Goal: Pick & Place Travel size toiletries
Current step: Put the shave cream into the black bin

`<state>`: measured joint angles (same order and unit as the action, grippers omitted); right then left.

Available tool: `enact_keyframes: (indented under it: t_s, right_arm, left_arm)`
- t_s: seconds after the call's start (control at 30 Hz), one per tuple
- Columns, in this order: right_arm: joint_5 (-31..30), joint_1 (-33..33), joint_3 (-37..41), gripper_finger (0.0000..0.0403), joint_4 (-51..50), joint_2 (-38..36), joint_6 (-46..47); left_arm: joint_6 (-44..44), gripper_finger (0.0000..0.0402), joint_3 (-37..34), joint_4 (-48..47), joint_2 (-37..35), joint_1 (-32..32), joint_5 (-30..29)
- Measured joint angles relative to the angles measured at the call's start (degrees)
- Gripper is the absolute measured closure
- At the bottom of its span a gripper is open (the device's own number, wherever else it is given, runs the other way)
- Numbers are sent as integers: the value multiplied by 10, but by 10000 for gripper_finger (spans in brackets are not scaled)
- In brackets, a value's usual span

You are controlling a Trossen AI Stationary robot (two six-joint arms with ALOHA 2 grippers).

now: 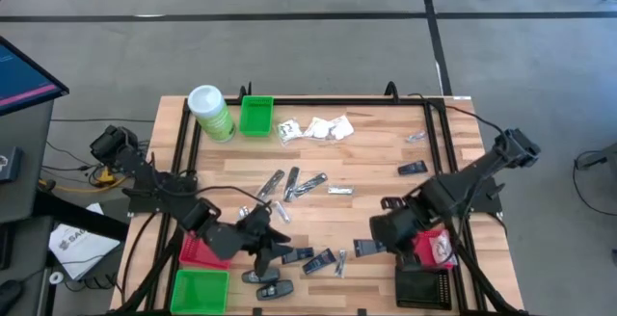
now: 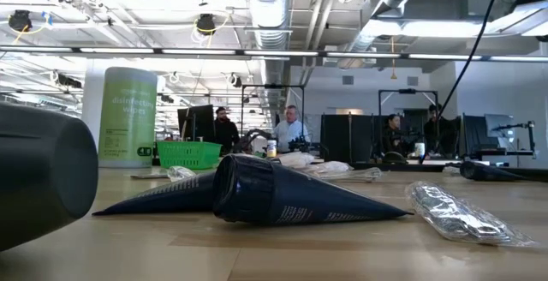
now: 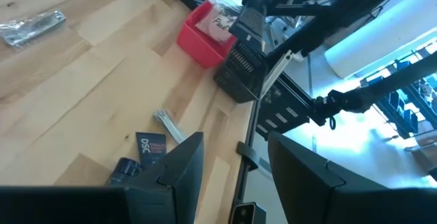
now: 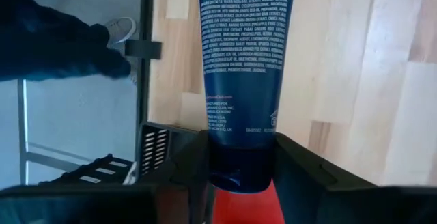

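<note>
We start with the dark blue tube (image 4: pixel 242 80) that fills the right wrist view: it sits between the right gripper (image 4: pixel 242 166)'s two fingers, which are closed on its lower end, so we take it as held. In the high view that gripper (image 1: pixel 371 249) hangs well above the near right part of the table (image 1: pixel 376 176), just beside the red bin (image 1: pixel 436 249) and the black bin (image 1: pixel 424 285). The tube is not yet in either bin; from the wrist view red shows directly under the fingers, so we judge the drop is close.

Across the table, the left gripper (image 1: pixel 273 242) hovers over a cluster of dark packets (image 1: pixel 310 258) and black oval pieces (image 1: pixel 272 290) near the front edge. Its fingers (image 3: pixel 181 166) stand parted with nothing between them.

Much remains loose. White sachets (image 1: pixel 323 128) lie in a heap at the far side beside the small green bin (image 1: pixel 256 116) and the green canister (image 1: pixel 210 112); silvery tubes (image 1: pixel 294 184) lie mid-table; a dark packet (image 1: pixel 413 169) and a silvery one (image 1: pixel 415 138) sit toward the right edge. The red bin holds something white with lettering, probably one sachet, though we cannot make it out well. We judge the sorting to be at an early stage, with most items left on the wood.
</note>
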<state>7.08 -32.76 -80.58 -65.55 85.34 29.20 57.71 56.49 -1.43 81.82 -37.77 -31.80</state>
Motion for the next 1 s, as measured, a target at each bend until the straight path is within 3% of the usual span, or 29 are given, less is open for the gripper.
enact_keyframes:
  t_s: [0.33, 0.57, 0.8, 1.0]
  right_arm:
    - [-17, -98, 0, 289, 1, 0, 94]
    - [-73, -176, 0, 267, 4, 0, 186]
    - [-115, -238, 1, 289, 4, 2, 278]
    - [-132, -275, 21, 277, 15, 2, 364]
  left_arm:
    - [12, 243, 0, 4, 0, -11, -37]
    - [28, 243, 0, 10, 0, -11, -47]
    - [28, 243, 0, 20, 0, -14, -47]
    - [28, 243, 0, 24, 0, -14, -47]
